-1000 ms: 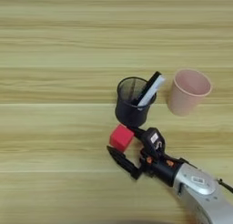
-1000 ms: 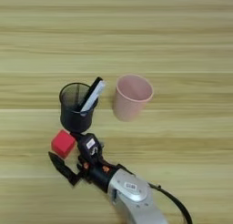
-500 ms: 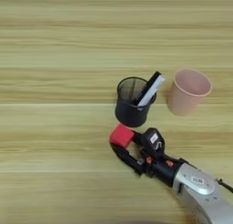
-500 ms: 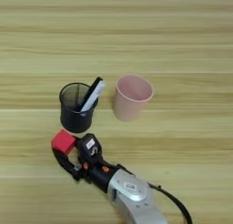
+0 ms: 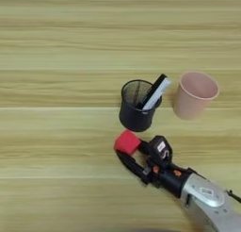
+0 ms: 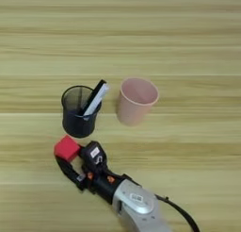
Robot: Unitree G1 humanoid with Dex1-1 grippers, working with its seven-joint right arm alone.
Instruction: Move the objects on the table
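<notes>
The small red cube (image 5: 127,142) lies on the table (image 5: 56,132) just in front of a black mesh cup (image 5: 136,106). My right gripper (image 5: 126,148) comes in from the lower right, and its two black fingers are shut on the cube, one along its near side and one at its right. A long black and white thing stands tilted inside the mesh cup. The right eye view shows the same cube (image 6: 66,147) and long thing.
A pink cup (image 5: 195,94) stands upright just right of the mesh cup. My silver forearm (image 5: 207,203) crosses the lower right corner. Bare wood lies to the left and at the back.
The near black finger has swung in against the red cube, closing the gap that showed a second ago. The cube, cups and long black and white thing have barely moved.
</notes>
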